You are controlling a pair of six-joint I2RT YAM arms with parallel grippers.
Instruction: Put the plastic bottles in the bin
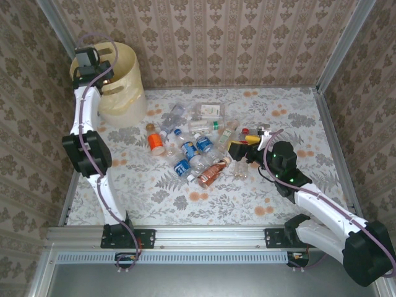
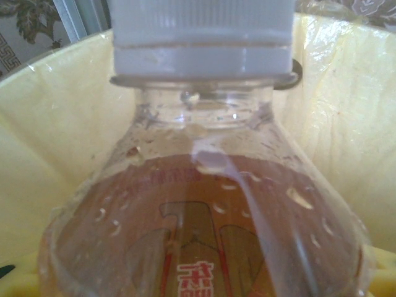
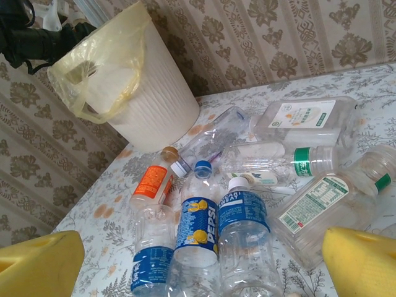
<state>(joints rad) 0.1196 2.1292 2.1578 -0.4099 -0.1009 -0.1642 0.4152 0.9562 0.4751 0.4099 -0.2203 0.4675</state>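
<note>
Hanging over the bin (image 1: 129,93), the left gripper (image 1: 91,63) is clamped partway on a white-capped bottle (image 2: 204,210) with a reddish label; the right gripper (image 1: 246,146) gapes wide, empty, above the loose bottles (image 1: 193,147) heaped on the table (image 1: 291,117)

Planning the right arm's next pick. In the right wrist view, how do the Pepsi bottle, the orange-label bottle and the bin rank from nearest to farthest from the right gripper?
1. Pepsi bottle: just ahead of the right gripper, centre.
2. Orange-label bottle: farther back, to the left.
3. Bin: farthest, upper left by the wall.
</note>
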